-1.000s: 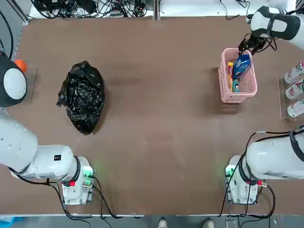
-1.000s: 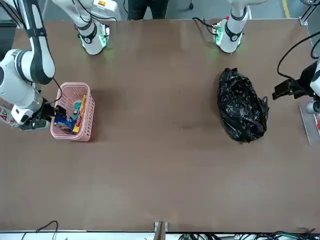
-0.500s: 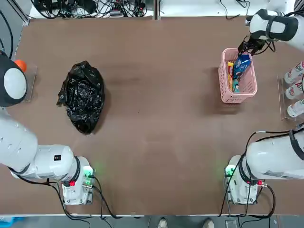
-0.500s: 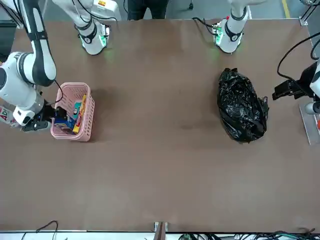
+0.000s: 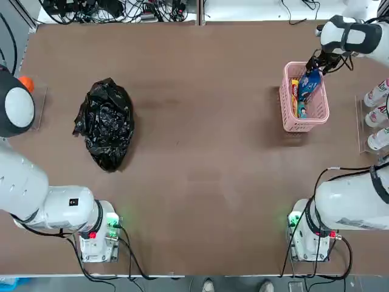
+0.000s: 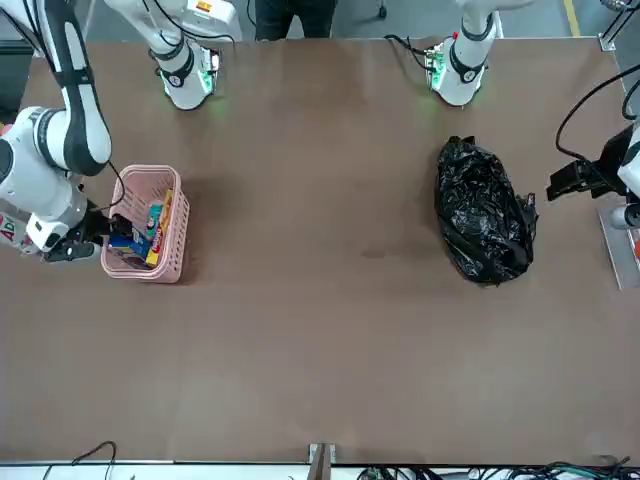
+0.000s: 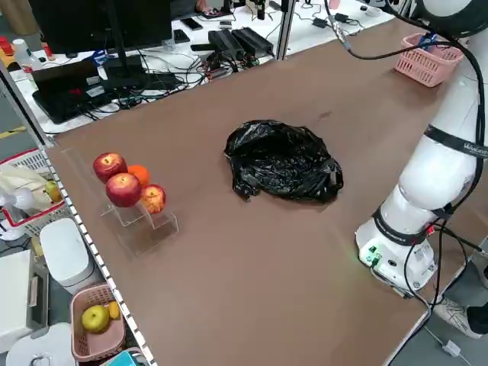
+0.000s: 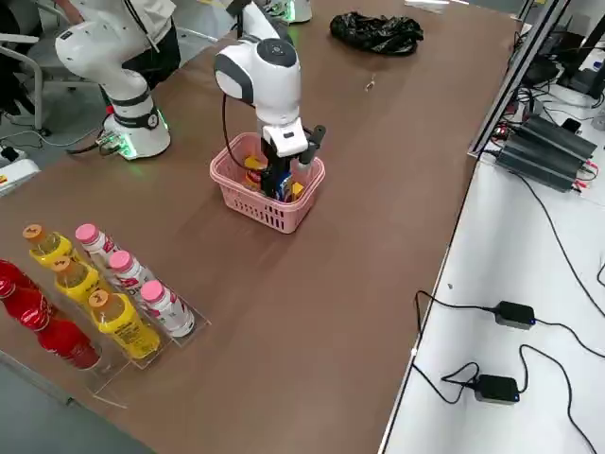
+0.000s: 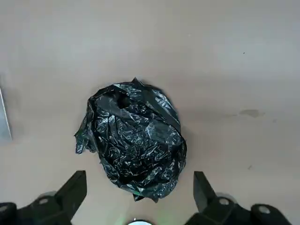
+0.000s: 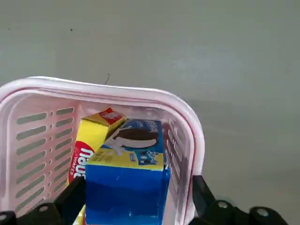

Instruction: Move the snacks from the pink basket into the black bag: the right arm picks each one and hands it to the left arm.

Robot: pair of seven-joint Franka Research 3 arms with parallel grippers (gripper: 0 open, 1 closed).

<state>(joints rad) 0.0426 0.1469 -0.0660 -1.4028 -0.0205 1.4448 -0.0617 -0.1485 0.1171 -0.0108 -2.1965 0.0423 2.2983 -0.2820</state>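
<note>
The pink basket (image 5: 284, 97) stands at the table's far right and holds the snacks: a blue packet (image 5: 309, 85), a yellow one (image 5: 295, 91) and a small teal one (image 5: 302, 111). My right gripper (image 5: 316, 64) hangs over the basket's far end. In the right wrist view its fingers (image 10: 70, 199) stand open on either side of the blue packet (image 10: 126, 187), with the yellow packet (image 10: 89, 145) beside it. The black bag (image 5: 106, 121) lies crumpled at the left. My left gripper (image 6: 575, 180) hovers open above the black bag (image 9: 136, 140) and holds nothing.
A clear rack of bottles (image 5: 377, 115) sits at the right edge beside the basket. A stand with red and orange fruits (image 7: 126, 187) is at the left edge. Cables and power units lie beyond the table's far edge.
The right wrist has shifted slightly over the basket's far end. The left arm, the bag and the basket have not moved.
</note>
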